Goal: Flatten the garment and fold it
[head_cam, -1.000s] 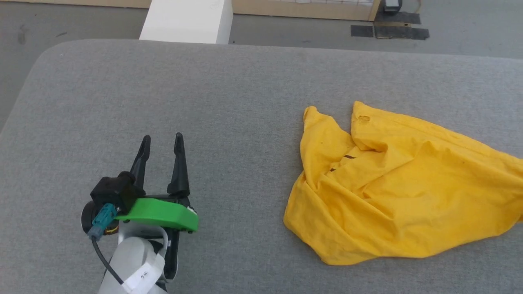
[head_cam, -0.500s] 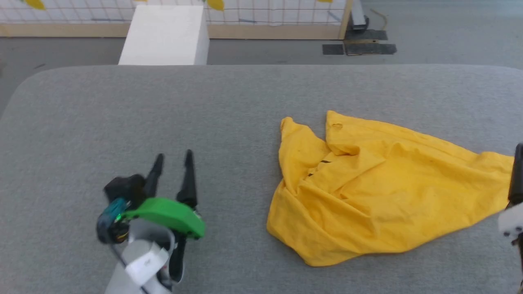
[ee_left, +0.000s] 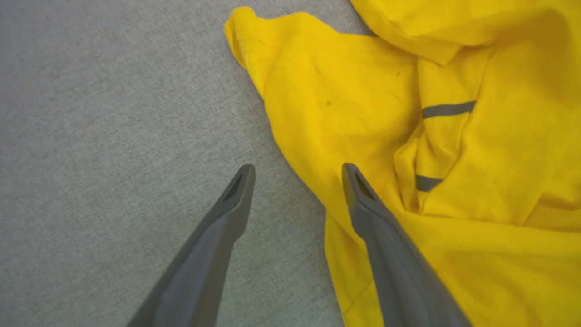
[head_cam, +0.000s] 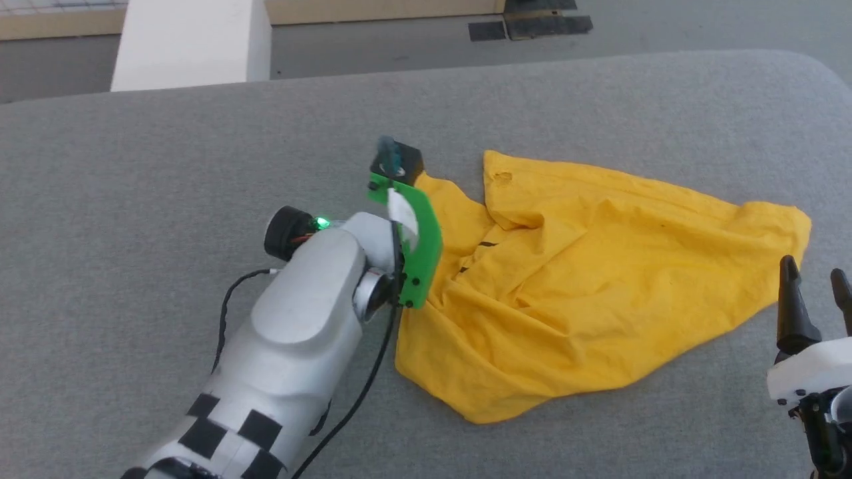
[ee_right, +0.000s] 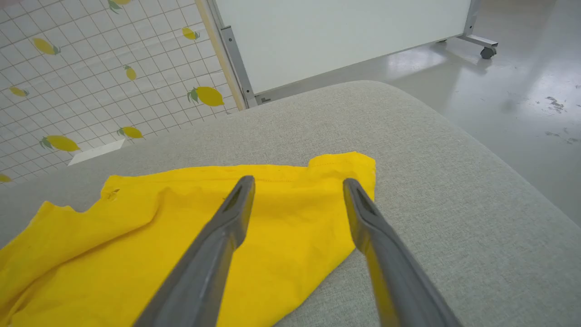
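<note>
Lying crumpled on the grey table (head_cam: 166, 166), the yellow garment (head_cam: 599, 286) sat between my pincers: left pincer (ee_left: 297, 170) apart over its edge, right pincer (head_cam: 815, 269) apart near its corner. White block (head_cam: 193, 40) behind.

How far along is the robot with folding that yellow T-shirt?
Nothing looks done yet: the yellow T-shirt lies crumpled and unfolded on the grey table. In hand: the left gripper is open at one edge of it, and the right gripper is open facing the opposite corner. Neither holds cloth. Left to do: grasp it, spread it flat, then fold.
</note>
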You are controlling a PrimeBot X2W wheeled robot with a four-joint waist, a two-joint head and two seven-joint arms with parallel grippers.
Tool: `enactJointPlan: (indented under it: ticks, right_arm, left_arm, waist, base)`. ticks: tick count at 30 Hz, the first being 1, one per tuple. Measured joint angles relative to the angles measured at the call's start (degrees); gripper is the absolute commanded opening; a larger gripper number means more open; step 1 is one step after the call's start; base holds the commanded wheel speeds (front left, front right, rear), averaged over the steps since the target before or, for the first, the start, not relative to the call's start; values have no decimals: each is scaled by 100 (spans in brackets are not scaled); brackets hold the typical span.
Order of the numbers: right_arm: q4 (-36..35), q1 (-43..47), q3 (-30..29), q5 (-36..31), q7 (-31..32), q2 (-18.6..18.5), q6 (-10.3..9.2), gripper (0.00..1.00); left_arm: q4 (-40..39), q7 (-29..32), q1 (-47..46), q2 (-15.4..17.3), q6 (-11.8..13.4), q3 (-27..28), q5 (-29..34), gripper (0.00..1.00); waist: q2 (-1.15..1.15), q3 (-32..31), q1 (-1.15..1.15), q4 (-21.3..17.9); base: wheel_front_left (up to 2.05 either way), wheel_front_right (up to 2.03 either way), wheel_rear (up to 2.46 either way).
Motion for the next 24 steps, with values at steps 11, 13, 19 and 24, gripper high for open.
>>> enactJointPlan:
  ticks: [11, 13, 19, 24]
  right_arm:
    - [162, -71, 23, -35, -127, 0, 0, 100]
    - [172, -71, 21, -54, -135, 0, 1, 100]
    - [164, -30, 21, -146, -110, 1, 0, 100]
    - [143, 93, 75, -163, -33, 1, 0, 100]
  left_arm:
    - [310, 159, -165, -9, -42, -703, -594, 0]
    - [258, -181, -136, -20, 49, -498, -1029, 0]
    - [-79, -1723, -147, 22, 493, 464, -1753, 0]
    - [-379, -2254, 180, 510, 842, 1111, -1935, 0]
  waist:
    - [0, 282, 0, -238]
    - [0, 255, 0, -205]
    - [0, 82, 0, 40]
    - [0, -170, 0, 402]
  base:
    - [0, 0, 0]
    - [0, 0, 0]
    - [0, 0, 0]
    - [0, 0, 0]
